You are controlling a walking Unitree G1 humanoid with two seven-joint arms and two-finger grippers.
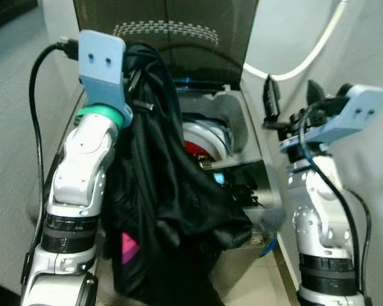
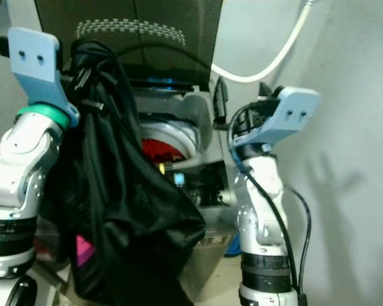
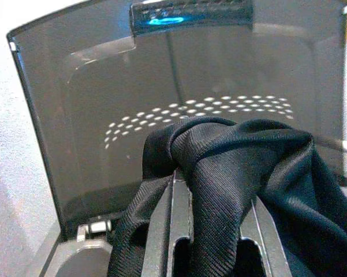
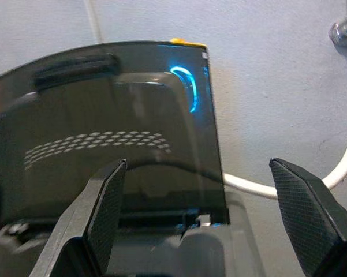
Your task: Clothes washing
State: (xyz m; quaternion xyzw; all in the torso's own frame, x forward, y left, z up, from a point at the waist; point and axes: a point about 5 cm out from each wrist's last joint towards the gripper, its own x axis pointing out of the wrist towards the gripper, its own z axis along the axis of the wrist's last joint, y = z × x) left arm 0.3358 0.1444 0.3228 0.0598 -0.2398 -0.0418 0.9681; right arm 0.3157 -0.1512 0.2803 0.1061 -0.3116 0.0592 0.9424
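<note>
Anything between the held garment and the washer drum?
Nothing visible blocks it. The lid stands open, and the drum is open from above, with red laundry already inside. The left gripper holds the black garment beside and above the opening. The right gripper hovers open at the washer's right edge, off that path.

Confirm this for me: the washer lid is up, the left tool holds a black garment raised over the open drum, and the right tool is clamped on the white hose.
Not quite. The right tool is open and holds nothing; the white hose runs along the wall beyond it, as the right wrist view shows. The rest stands: the washer lid is up and the left tool holds the black garment over the drum.
</note>
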